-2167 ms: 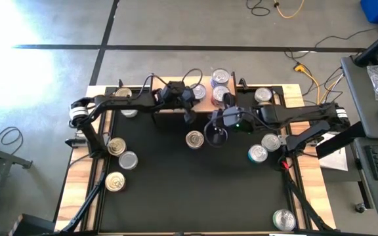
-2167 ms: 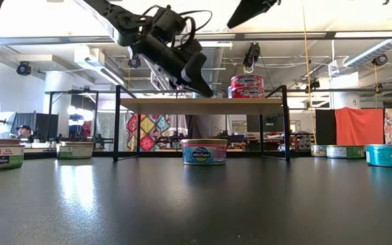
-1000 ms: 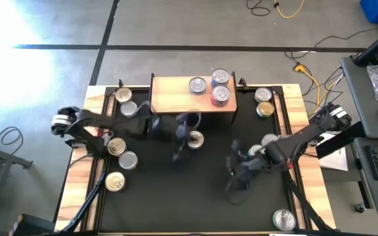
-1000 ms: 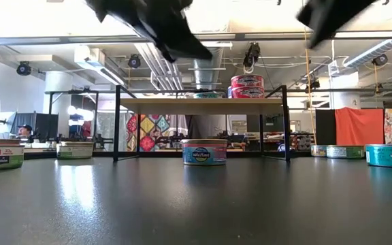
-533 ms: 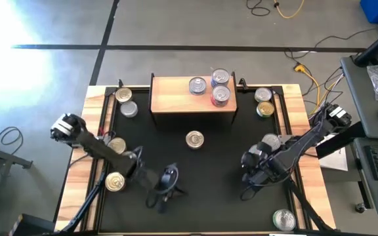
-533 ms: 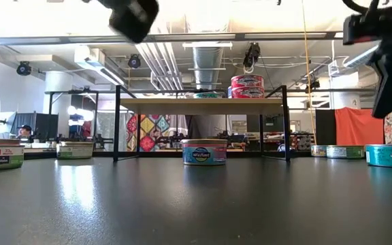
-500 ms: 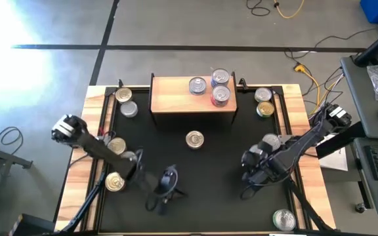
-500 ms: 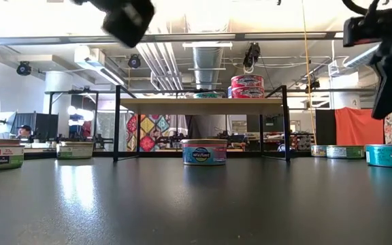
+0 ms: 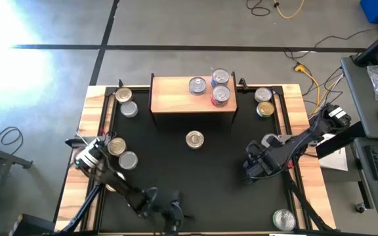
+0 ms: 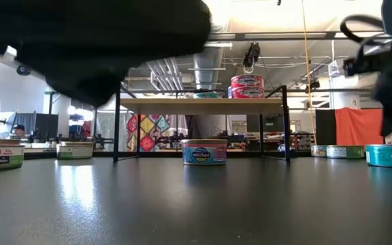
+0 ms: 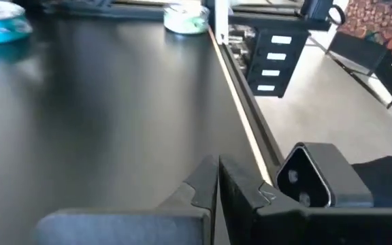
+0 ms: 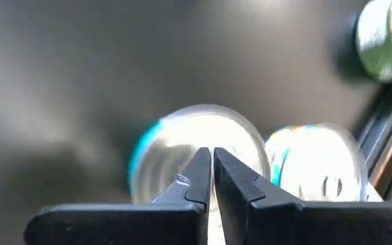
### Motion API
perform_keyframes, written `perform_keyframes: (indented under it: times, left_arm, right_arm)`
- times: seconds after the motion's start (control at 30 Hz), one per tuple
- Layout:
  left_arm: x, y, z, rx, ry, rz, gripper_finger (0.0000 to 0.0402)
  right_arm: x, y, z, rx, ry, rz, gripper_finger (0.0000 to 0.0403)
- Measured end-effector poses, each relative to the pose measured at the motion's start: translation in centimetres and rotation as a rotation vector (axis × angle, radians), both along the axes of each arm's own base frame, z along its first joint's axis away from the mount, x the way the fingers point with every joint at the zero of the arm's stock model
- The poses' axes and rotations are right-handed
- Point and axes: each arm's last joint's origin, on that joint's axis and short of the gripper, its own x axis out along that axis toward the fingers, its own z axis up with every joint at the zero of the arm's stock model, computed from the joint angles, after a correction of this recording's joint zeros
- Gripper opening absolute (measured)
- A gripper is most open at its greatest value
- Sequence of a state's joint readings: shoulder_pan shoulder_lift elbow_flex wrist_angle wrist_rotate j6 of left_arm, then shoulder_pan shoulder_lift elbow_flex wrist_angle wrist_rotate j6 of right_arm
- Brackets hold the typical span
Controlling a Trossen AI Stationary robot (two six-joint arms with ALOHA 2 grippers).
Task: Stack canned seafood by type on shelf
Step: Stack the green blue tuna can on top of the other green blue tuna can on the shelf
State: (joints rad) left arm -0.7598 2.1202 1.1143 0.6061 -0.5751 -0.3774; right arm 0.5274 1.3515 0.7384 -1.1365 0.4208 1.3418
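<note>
The light-wood shelf (image 9: 176, 98) stands at the table's far side. It carries a silver-lidded tin (image 9: 197, 85) and red-labelled tins (image 10: 247, 86) stacked beside it. A blue-labelled tin (image 10: 204, 152) sits on the black table just before the shelf. Other tins of the canned seafood lie along the left edge (image 9: 117, 145) and the right edge (image 9: 264, 109). My left gripper (image 11: 218, 170) is shut and hovers low by the table's near edge (image 9: 179, 215). My right gripper (image 12: 211, 158) is shut and points down over a teal-sided tin (image 12: 196, 146) at the right (image 9: 248, 169).
A second teal tin (image 12: 318, 170) and a green one (image 12: 380, 41) lie close to the right gripper. One more tin (image 9: 283, 219) rests at the near right corner. A small camera housing (image 11: 312, 180) stands at the near edge beside my left gripper.
My left gripper has swung from in front of the shelf toward the table's near edge and down, staying shut. My right gripper has sunk over the tins at the right and rolled, now pointing more steeply down, still shut. No tin has moved.
</note>
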Motion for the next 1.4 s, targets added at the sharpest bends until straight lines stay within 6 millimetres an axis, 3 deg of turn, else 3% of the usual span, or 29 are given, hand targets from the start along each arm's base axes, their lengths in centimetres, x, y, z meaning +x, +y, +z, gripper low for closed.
perform_keyframes:
  times: [0.2, 0.3, 0.53, 0.63, 0.73, 0.83, 0.93, 1.03, 1.2, 1.3, 1.4]
  left_arm:
    - [1.7, -3.2, -1.4, 0.023, 0.016, -0.013, 0.0000]
    - [2.5, -3.9, -1.7, 0.058, 0.013, 0.010, 0.0000]
    - [3.3, -3.2, -1.5, 0.165, -0.022, 0.257, 0.0000]
    - [3.2, -2.9, -1.4, 0.192, -0.034, 0.316, 0.0000]
    - [3.2, -2.8, -1.1, 0.159, -0.042, 0.337, 0.0000]
    - [3.1, -2.6, -1.4, 0.132, -0.035, 0.349, 0.0000]
    - [3.1, -2.4, -1.7, 0.096, -0.030, 0.360, 0.0010]
    - [3.2, -2.2, -1.8, 0.060, -0.022, 0.358, 0.0037]
    - [4.0, -1.3, -1.9, 0.054, 0.017, 0.369, 0.0101]
    - [4.3, -0.5, -2.1, 0.052, 0.056, 0.383, 0.0140]
    - [4.5, 0.4, -2.5, 0.059, 0.103, 0.411, 0.0176]
  right_arm:
    - [0.0, 0.5, -2.1, 0.032, 0.095, -0.015, 0.0013]
    - [1.3, 1.5, -2.5, 0.038, 0.076, 0.018, 0.0013]
    - [7.3, 5.4, -0.2, 0.163, -0.062, 0.209, 0.0013]
    - [8.8, 6.5, 1.4, 0.172, -0.069, 0.301, 0.0013]
    - [8.9, 6.7, 2.5, 0.140, -0.046, 0.320, 0.0013]
    - [7.9, 6.2, 2.9, 0.079, 0.033, 0.271, 0.0013]
    - [6.6, 5.9, 2.0, 0.089, 0.120, 0.216, 0.0013]
    - [5.6, 6.2, 0.1, 0.211, 0.165, 0.193, 0.0013]
    - [7.1, 8.8, -2.0, 0.429, -0.141, 0.318, 0.0013]
    - [9.1, 10.8, -1.2, 0.541, -0.400, 0.481, 0.0013]
    - [9.9, 11.7, -0.2, 0.538, -0.489, 0.594, 0.0013]
